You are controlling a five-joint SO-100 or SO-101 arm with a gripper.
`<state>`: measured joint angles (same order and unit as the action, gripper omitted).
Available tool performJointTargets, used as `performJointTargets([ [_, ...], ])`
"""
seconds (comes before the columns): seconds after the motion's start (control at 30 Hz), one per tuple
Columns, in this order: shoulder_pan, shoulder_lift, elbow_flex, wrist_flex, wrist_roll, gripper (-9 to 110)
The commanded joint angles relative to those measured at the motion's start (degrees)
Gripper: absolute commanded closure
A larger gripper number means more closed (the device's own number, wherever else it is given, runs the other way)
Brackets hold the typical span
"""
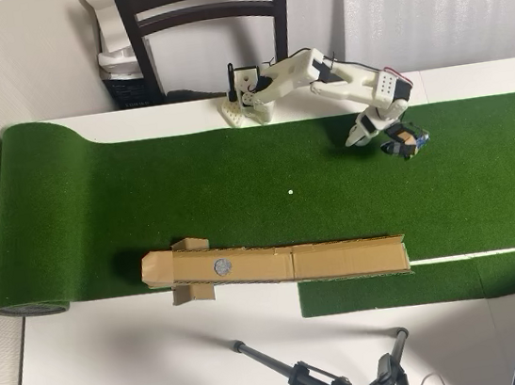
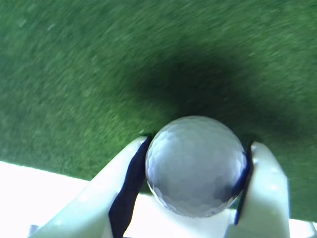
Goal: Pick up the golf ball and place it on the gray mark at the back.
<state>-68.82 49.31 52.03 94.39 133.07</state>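
Far right of the gray mark (image 1: 223,265) over green turf (image 1: 144,198), gripper (image 2: 195,183) clamped on golf ball (image 2: 196,166), cardboard ramp (image 1: 342,259) well apart

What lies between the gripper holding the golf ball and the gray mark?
In the overhead view, only green turf with a tiny white dot separates the gripper from the gray mark, which sits in a cardboard ramp.

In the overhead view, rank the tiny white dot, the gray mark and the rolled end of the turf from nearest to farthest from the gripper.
From the gripper, shut on the golf ball at the right:
1. Tiny white dot, mid-turf, left of the gripper.
2. Gray mark, on the cardboard ramp, lower left.
3. Rolled end of the turf, far left.
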Motion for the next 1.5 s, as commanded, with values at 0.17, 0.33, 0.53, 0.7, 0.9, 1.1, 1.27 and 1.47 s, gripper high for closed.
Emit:
performJointTargets([
  [0.17, 8.3, 14.9, -5.1, 2.5, 6.4, 72],
  [0.33, 11.2, 19.9, -5.1, 2.5, 10.5, 72],
  [0.53, 20.5, 23.8, -4.5, 2.5, 10.1, 72],
  [0.7, 29.8, 26.3, -4.5, 2.5, 10.1, 72],
  [0.9, 39.8, 29.1, -5.2, 2.2, 8.8, 72],
  [1.1, 47.5, 30.9, -10.6, 2.1, -5.0, 72],
  [1.27, 52.0, 31.0, -12.0, 2.1, -17.1, 72],
  [1.47, 58.9, 31.0, -14.0, -3.2, -33.3, 72],
])
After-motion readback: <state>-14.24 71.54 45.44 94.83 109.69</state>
